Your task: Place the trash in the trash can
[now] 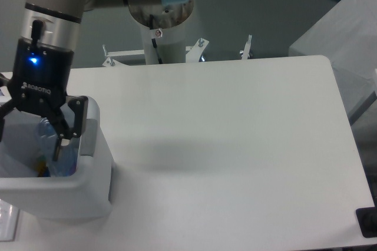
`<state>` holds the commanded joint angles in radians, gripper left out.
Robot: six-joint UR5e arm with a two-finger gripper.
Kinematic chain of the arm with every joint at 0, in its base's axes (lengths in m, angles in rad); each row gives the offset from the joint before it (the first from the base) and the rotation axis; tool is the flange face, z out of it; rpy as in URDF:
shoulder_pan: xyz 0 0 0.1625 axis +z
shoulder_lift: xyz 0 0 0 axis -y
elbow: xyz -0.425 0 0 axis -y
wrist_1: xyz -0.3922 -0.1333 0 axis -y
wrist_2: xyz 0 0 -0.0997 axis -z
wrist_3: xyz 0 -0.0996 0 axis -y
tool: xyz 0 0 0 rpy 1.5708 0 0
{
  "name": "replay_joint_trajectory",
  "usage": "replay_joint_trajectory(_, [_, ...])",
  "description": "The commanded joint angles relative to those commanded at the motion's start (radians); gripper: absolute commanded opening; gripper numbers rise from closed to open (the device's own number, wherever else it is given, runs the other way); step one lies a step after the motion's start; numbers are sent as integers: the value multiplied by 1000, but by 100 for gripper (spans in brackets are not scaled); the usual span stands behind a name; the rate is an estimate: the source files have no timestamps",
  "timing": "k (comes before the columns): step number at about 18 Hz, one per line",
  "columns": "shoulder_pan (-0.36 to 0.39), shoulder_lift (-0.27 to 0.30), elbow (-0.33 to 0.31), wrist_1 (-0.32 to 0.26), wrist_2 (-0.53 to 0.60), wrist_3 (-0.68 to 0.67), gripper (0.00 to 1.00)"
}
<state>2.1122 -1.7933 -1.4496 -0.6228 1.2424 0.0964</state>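
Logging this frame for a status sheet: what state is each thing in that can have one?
end effector: open, fingers spread, low over the bin's mouth.
bottle: inside the trash can, tilted, not gripped.
trash can: upright on the table's left side, open top, holding trash.
pouch: cannot be made out.

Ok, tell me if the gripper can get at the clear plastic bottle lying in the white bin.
Probably yes: the open gripper hangs in the white bin's open top, right by the clear plastic bottle.
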Motion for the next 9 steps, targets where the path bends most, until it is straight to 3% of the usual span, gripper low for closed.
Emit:
replay_joint_trajectory(5, [106, 29, -44, -67, 72, 311, 100])
replay_joint_trajectory(9, [179, 81, -90, -120, 85, 437, 100])
